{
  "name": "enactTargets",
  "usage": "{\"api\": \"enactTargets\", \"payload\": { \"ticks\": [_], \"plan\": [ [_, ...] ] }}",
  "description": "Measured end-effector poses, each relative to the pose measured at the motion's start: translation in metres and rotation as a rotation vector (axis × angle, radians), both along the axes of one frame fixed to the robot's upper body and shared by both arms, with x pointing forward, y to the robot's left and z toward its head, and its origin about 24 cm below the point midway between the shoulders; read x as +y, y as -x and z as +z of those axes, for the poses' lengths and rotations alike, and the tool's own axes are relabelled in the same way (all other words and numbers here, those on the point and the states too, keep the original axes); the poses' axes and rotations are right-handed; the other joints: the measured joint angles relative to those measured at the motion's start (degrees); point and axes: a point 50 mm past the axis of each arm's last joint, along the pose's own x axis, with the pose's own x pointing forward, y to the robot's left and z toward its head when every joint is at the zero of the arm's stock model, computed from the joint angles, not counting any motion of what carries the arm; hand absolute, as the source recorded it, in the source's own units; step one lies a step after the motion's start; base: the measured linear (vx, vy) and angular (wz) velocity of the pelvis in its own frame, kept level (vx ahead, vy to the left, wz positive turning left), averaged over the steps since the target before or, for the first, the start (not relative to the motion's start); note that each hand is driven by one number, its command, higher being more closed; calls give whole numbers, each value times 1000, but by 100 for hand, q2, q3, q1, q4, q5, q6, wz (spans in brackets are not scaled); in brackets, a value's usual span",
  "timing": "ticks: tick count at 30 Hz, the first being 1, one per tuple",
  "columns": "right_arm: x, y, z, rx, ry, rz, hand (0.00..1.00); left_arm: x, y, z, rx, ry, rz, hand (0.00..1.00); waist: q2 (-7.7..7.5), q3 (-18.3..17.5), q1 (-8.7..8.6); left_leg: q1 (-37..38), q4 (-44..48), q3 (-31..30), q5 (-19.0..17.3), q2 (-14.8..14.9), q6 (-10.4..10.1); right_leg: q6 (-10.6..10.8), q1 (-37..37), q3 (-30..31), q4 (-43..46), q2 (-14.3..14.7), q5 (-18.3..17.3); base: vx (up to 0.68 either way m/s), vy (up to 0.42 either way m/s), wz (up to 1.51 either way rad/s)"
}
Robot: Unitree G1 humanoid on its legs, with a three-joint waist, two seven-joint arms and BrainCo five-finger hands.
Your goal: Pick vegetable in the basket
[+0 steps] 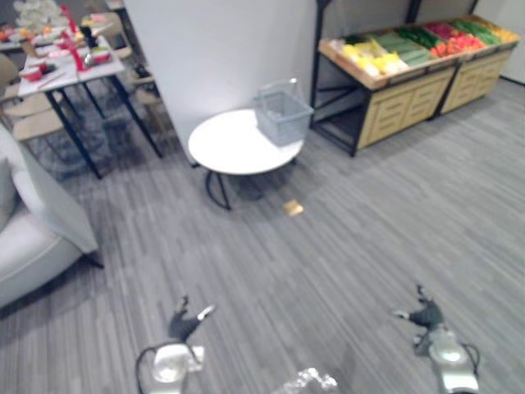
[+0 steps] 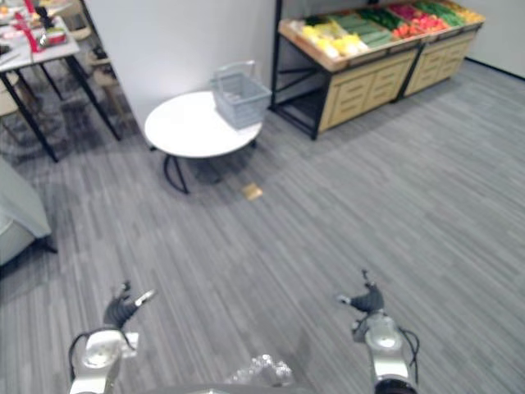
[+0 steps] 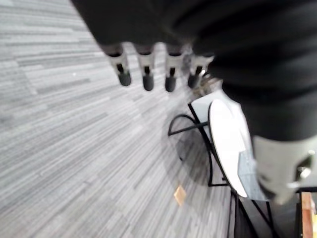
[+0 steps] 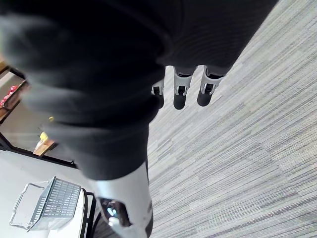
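- Left eye view: the left hand (image 1: 187, 320) and right hand (image 1: 422, 314) hang empty. The wire basket (image 1: 283, 115) stands on the round white desk (image 1: 234, 146), well ahead of both. The vegetables (image 1: 418, 37) lie on the produce shelf (image 1: 402, 103), beyond the right hand.
- Right eye view: a tan scrap (image 2: 252, 191) lies on the floor between the hands and the desk. It could be a trip risk.
- Left wrist view: fingers (image 3: 147, 74) straight, slightly spread, holding nothing.
- Right wrist view: fingers (image 4: 179, 91) relaxed, empty. The basket sits near the desk's rim, so a careless approach could knock it off.
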Motion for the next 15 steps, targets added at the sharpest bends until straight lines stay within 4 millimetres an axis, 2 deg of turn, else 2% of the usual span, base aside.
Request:
{"api": "enactTargets", "payload": {
  "ticks": [6,10,15],
  "plan": [
    [1,0,-1,1,-3,0,0,0,0,0,2,0,1,0,-67,34,0,-6,-26,12,15,-4,19,5,39,5,-99,3,57,-41,-9,0],
    [1,-1,0,8,15,13,0,1,2,-2,8,9,11,0,-60,42,0,-106,-24,23,18,0,17,0,-114,25,-39,9,51,2,-7,-3],
    [3,-10,2,-2,13,18,0,1,2,-3,14,12,20,0,5,159,-1,-207,9,130,36,4,12,-86,-660,100,851,-31,-272,34,-9,-10]
  ]
}}
